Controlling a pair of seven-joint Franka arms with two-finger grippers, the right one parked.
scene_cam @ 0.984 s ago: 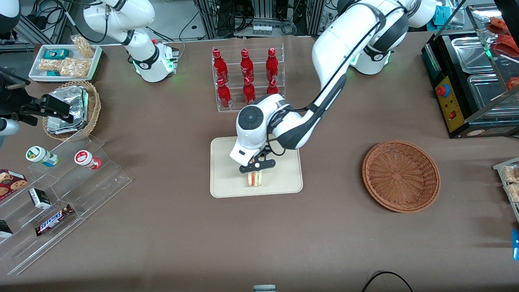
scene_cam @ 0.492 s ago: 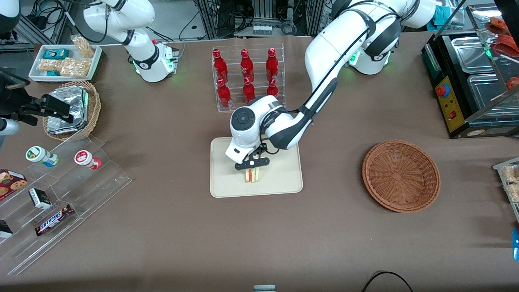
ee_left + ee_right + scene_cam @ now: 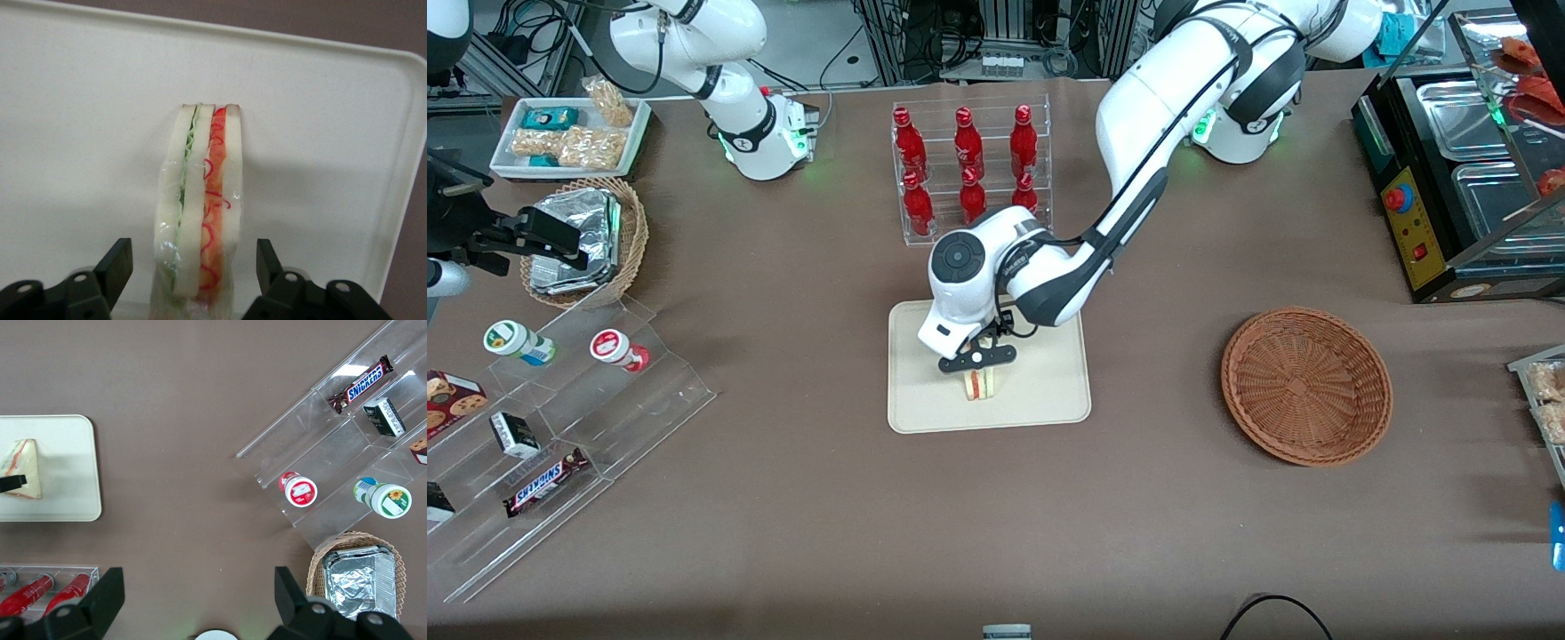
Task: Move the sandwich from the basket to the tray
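Hand (image 3: 193, 267): open, straddling sandwich (image 3: 200, 213), holding nothing. Sandwich stands on tray (image 3: 80, 100); release done. Next, I'd guess: lift straight clear.

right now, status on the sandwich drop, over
Gripper open over the tray, fingers clear of both sides of the sandwich. Sandwich standing on edge on tray. Basket empty. Nothing in the way.

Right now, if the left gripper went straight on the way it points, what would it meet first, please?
The gripper, jaws open astride the sandwich, would probably take it between them, then meet the tray.
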